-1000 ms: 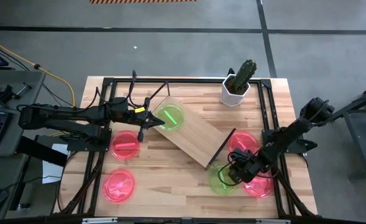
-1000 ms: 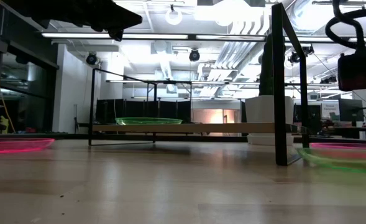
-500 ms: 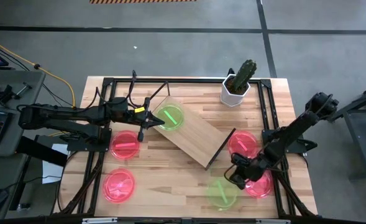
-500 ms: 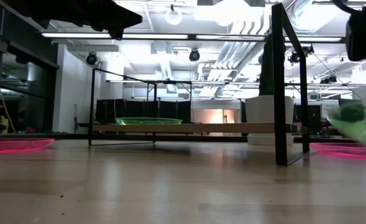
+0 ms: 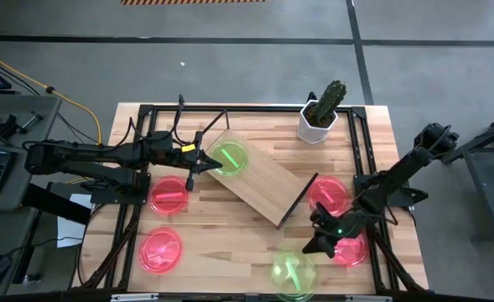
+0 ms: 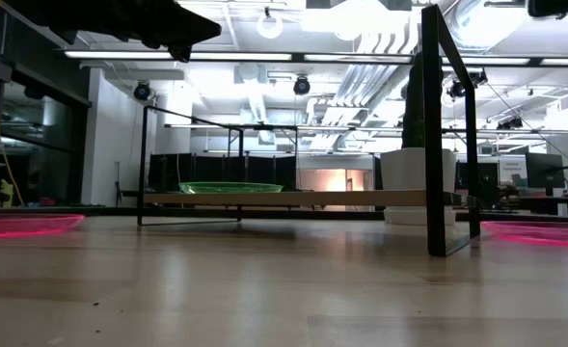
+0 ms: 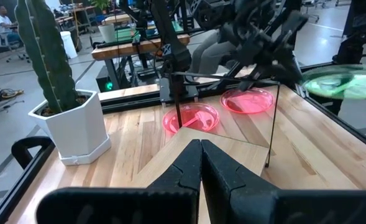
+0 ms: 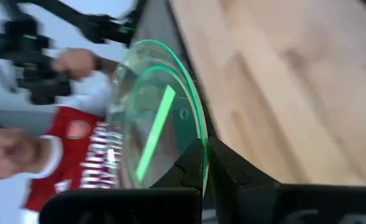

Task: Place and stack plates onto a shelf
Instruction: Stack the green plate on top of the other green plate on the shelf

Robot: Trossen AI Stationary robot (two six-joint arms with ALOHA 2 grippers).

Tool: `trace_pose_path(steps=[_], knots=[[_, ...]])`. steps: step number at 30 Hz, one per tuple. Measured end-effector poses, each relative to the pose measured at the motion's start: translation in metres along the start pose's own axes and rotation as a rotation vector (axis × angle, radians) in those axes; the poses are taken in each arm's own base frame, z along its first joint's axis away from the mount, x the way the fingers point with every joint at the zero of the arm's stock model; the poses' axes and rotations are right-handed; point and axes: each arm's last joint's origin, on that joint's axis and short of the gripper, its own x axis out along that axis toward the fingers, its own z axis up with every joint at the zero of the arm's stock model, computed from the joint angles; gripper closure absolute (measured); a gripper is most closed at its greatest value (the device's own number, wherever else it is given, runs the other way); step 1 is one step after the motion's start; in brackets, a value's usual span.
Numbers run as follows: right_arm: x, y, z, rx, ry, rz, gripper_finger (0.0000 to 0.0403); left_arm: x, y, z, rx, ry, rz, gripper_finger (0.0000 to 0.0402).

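**High view: right arm is carrying a green plate by its rim**

High view is showing the right gripper (image 5: 317,244) near the table's near-right corner, pinching the rim of a green plate (image 5: 293,273) that is hanging out over the near edge of the tabletop (image 5: 230,243). In the right wrist view the two dark fingers (image 8: 189,165) are closing narrowly on the plate's edge, and the plate (image 8: 158,118) is standing tilted almost on edge, its straight bar mark showing through the clear plastic. A person in a red shirt (image 8: 77,155) is standing in the room beyond.

The left gripper (image 5: 193,159) is waiting at the far-left end of the shelf (image 5: 263,180), its fingers pressed together on nothing, as the left wrist view shows. A second green plate (image 5: 228,158) is already lying on the shelf board just beside it. Four pink plates are lying on the table: two on the left (image 5: 169,195) (image 5: 160,249) and two on the right (image 5: 328,191) (image 5: 351,248). A potted cactus (image 5: 320,113) is standing at the far side.

The plate is looking thin, light and slightly flexible, so a rim pinch is likely bending it and letting it swing. The smooth plastic is probably slippery; a deeper bite over the raised rim, with the plate held level, would seem the safer hold before lowering it onto the shelf.
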Motion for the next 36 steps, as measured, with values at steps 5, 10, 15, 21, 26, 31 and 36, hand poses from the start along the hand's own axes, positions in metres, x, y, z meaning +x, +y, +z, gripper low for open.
trace_pose_path(steps=[5,10,15,21,26,31,36], knots=[[-0.001,0.008,0.018,-0.05,-0.084,0.09,0.0403,0.0,0.0,0.0,0.012,0.0,0.002,0.0402],[-0.001,0.014,0.045,-0.115,-0.131,0.147,0.0403,0.0,0.0,0.0,0.032,0.001,0.006,0.0401],[-0.005,0.046,0.078,-0.238,-0.121,0.182,0.0403,0.0,0.0,0.0,0.033,0.002,0.005,0.0401],[-0.027,0.092,0.116,-0.434,-0.106,-0.028,0.0403,-0.002,0.0,0.001,0.023,0.001,0.005,0.0402],[-0.05,0.11,0.147,-0.562,-0.187,-0.137,0.0403,-0.019,-0.003,0.011,0.026,-0.043,-0.004,0.0402],[-0.065,0.097,0.178,-0.583,-0.233,-0.225,0.0403,-0.055,-0.007,0.025,0.037,-0.13,0.012,0.0401],[-0.079,0.078,0.215,-0.591,-0.364,-0.345,0.0403,-0.09,-0.013,0.033,0.037,-0.208,0.025,0.0402]])
